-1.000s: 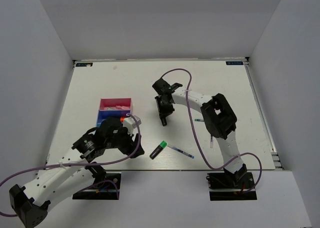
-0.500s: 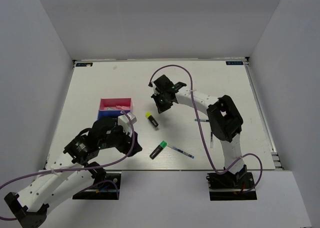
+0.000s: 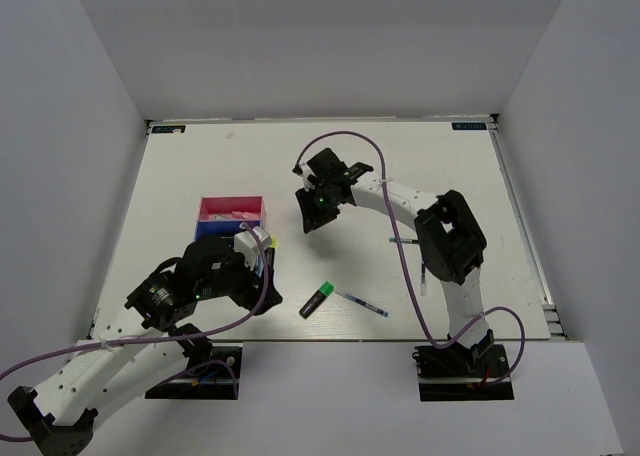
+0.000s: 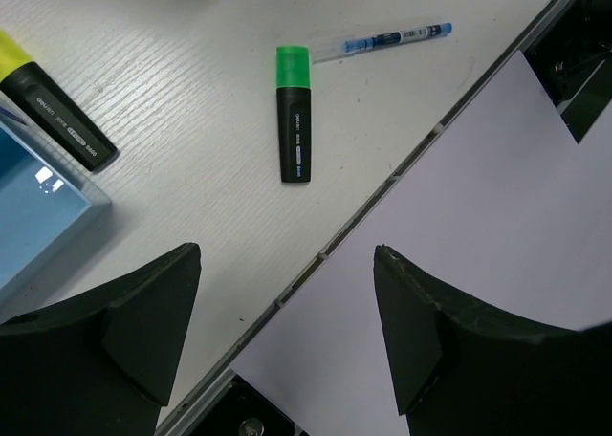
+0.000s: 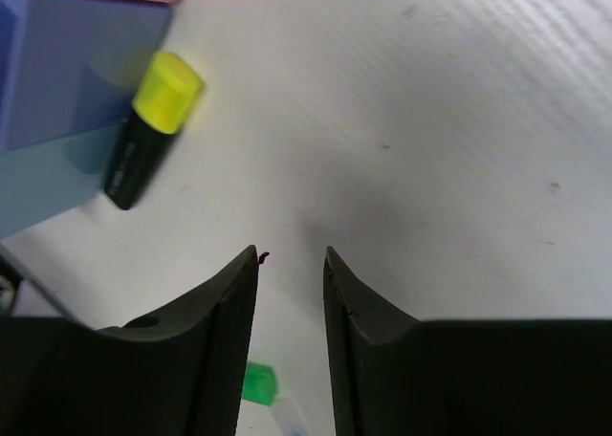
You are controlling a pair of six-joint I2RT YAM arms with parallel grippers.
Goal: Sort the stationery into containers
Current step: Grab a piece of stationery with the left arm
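The containers (image 3: 205, 216) are a pink tray at the back and blue trays in front; the blue wall shows in the right wrist view (image 5: 57, 73) and a corner in the left wrist view (image 4: 33, 202). A yellow-capped highlighter (image 5: 148, 120) lies on the table against the blue trays, also in the left wrist view (image 4: 53, 111). A green-capped highlighter (image 3: 318, 299) and a blue-white pen (image 3: 362, 302) lie near the front edge. My left gripper (image 3: 265, 281) is open and empty over the front edge. My right gripper (image 3: 310, 211) is open and empty, right of the trays.
A second thin pen (image 3: 398, 241) lies in front of the right arm's forearm. The table's front edge (image 4: 382, 183) runs just under my left gripper. White walls enclose the table on three sides.
My right gripper let go of the yellow-capped highlighter and pulled back up and left. The highlighter dropped to the table and now lies against the blue trays. My left arm drew back slightly.
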